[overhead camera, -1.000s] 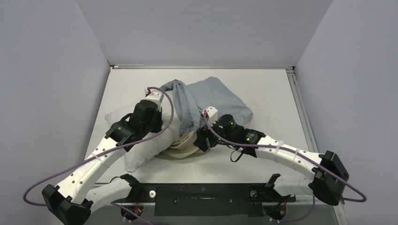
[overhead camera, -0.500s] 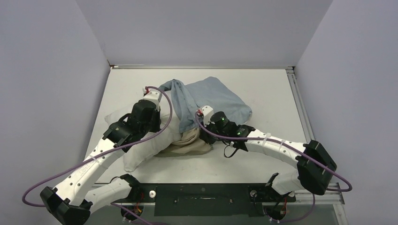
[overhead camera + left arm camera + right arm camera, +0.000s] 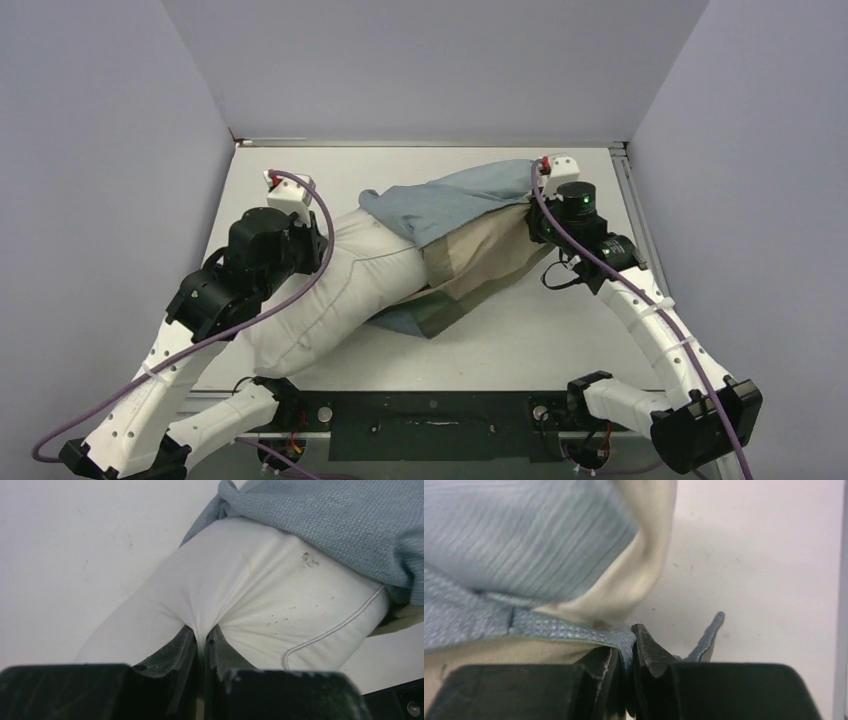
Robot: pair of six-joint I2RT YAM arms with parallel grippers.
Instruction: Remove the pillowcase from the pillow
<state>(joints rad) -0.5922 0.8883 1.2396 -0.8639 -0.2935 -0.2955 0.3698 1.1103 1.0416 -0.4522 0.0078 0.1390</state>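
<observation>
The off-white pillow lies across the table's left half, its far end still under the dusty-blue pillowcase. My left gripper is shut on a pinch of the pillow's white fabric; blue cloth covers its upper right. The pillowcase is stretched toward the back right, its tan inside showing. My right gripper is shut on the pillowcase's blue hem; in the top view it sits at the back right, hidden under the wrist.
A metal rail borders the table's right edge, close to the right wrist. Grey walls enclose the left, back and right. Both arm bases stand at the near edge. Purple cables loop off each arm.
My right gripper closed on the pillowcase hem and swung from the middle to the back right, stretching the case off the pillow. My left arm lifted its grip on the pillow higher.
</observation>
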